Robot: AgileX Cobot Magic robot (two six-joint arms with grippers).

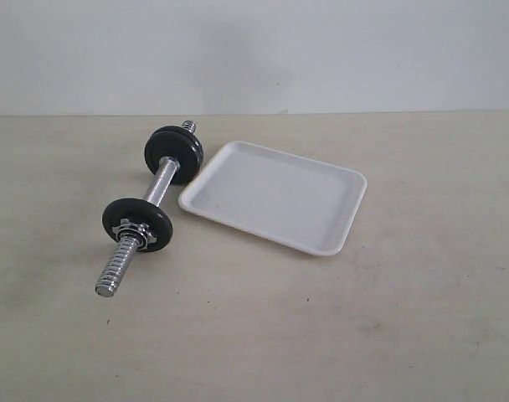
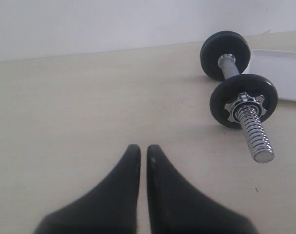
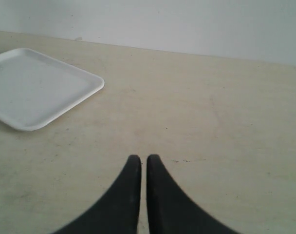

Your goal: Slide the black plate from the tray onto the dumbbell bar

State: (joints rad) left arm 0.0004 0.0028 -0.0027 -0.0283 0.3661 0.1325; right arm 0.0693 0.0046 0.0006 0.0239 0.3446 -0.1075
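The dumbbell bar (image 1: 162, 184) lies on the table left of the white tray (image 1: 275, 197). A black disc fronted by a chrome star nut (image 1: 137, 223) sits near its threaded near end. Black discs (image 1: 173, 152) sit close together at the far end. The tray holds nothing. No loose black plate shows, and I cannot tell whether a far-end disc is it. My left gripper (image 2: 139, 148) is shut and empty, well above bare table, short of the bar (image 2: 227, 64). My right gripper (image 3: 139, 158) is shut and empty, off to the side of the tray (image 3: 36, 87). Neither gripper shows in the exterior view.
The table is a pale beige surface meeting a white wall at the back. Bare tabletop lies in front of both grippers. In the left wrist view the tray's corner (image 2: 279, 73) sits just beyond the bar's discs (image 2: 225, 53).
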